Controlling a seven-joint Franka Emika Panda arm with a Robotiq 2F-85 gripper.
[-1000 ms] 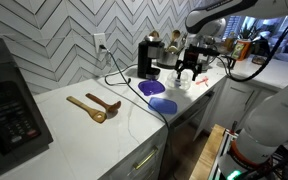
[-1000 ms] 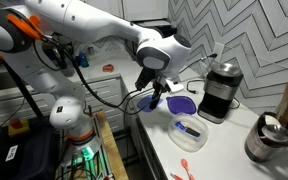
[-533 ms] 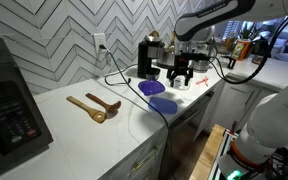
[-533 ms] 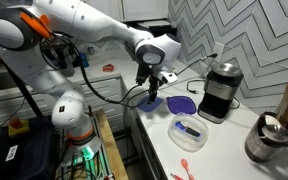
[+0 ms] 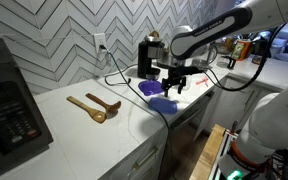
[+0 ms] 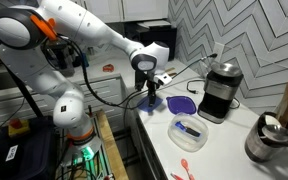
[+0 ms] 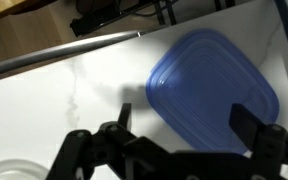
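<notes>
A blue, square plastic lid with rounded corners (image 7: 209,85) lies flat on the white counter (image 7: 44,110). My gripper (image 7: 189,125) hangs just above it, open, with nothing between its black fingers (image 7: 252,122). In both exterior views the gripper (image 5: 173,86) (image 6: 151,92) stands above the counter's front edge. The blue lid (image 5: 162,103) (image 6: 155,104) lies just beneath it. A purple lid (image 5: 150,88) (image 6: 182,103) sits right beside the blue one.
A black coffee maker (image 5: 147,57) (image 6: 219,88) stands by the tiled wall with cables trailing. Two wooden spoons (image 5: 94,107) lie mid-counter, and a black appliance (image 5: 9,110) is at one end. A clear container holding a blue item (image 6: 189,131) and a metal pot (image 6: 267,140) stand further along.
The arm has swung along the counter away from the clear container and lowered over the blue lid. The jaws have stayed open.
</notes>
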